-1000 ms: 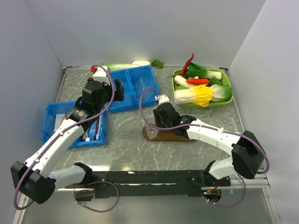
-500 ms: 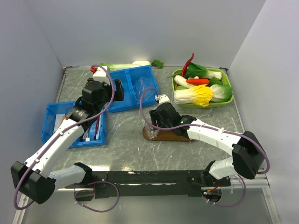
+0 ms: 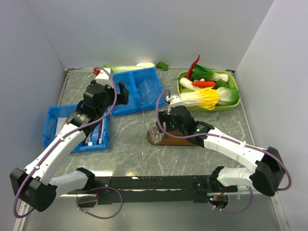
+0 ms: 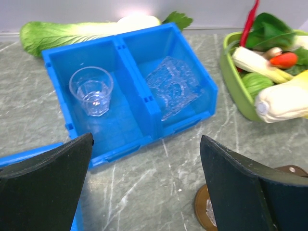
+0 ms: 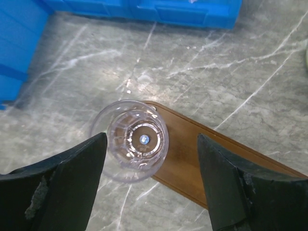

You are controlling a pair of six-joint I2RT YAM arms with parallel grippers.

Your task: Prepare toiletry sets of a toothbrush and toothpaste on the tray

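At the near left of the table, a blue bin (image 3: 89,147) holds slim brushes and small tubes, lying flat and too small to tell apart; they look like the supply waiting to be sorted into sets. Above and just beyond it the left gripper (image 3: 121,91) hangs with its jaws spread wide and nothing between them. It faces a second, two-part blue bin (image 4: 136,91) at the back. A spare clear cup (image 4: 91,90) stands upright in that bin's left compartment and a crumpled piece of clear plastic (image 4: 173,86) lies in the right one. The gripper's stance suggests it is lining up on this spare cup. A leafy cabbage (image 3: 122,68) lies behind the bin.

Near the middle, the tray (image 5: 192,159) lies flat on the marble top, and one clear cup (image 5: 137,139) stands upright on its left end, empty. Being at the end leaves the bare wood for more cups, I judge. The right gripper (image 3: 162,126) hovers directly above this cup with its jaws parted to either side and apparently clear of the rim, so the cup is released and stands on its own.

At the far right, a green tray (image 3: 219,109) of vegetables sits well apart and has no part in the job. No brush or tube is in any cup yet.
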